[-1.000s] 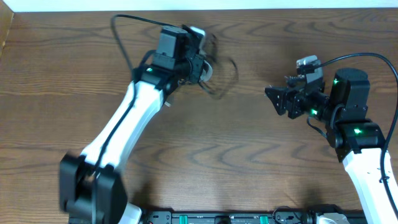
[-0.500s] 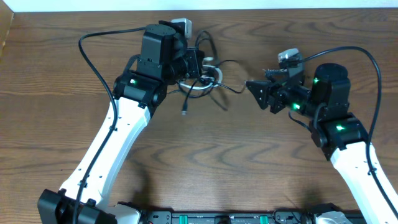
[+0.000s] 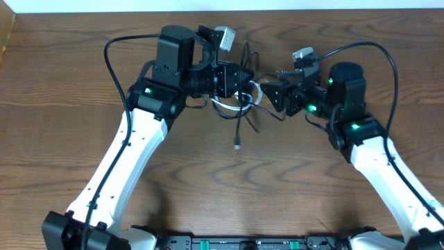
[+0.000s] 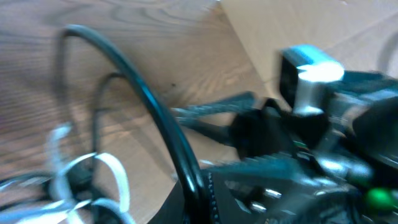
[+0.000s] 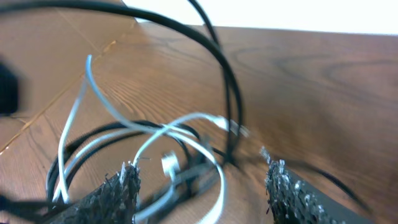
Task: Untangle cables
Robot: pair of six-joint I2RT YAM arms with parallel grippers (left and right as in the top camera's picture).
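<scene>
Black-and-white cables (image 3: 240, 123) between left gripper (image 3: 239, 78) and right gripper (image 3: 272, 96), apparently left-held.

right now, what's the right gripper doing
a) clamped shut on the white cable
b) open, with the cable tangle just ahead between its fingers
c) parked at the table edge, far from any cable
b: in the right wrist view the right gripper has its fingers spread wide apart, and the cables loop in the gap ahead of them, with nothing pinched.
</scene>
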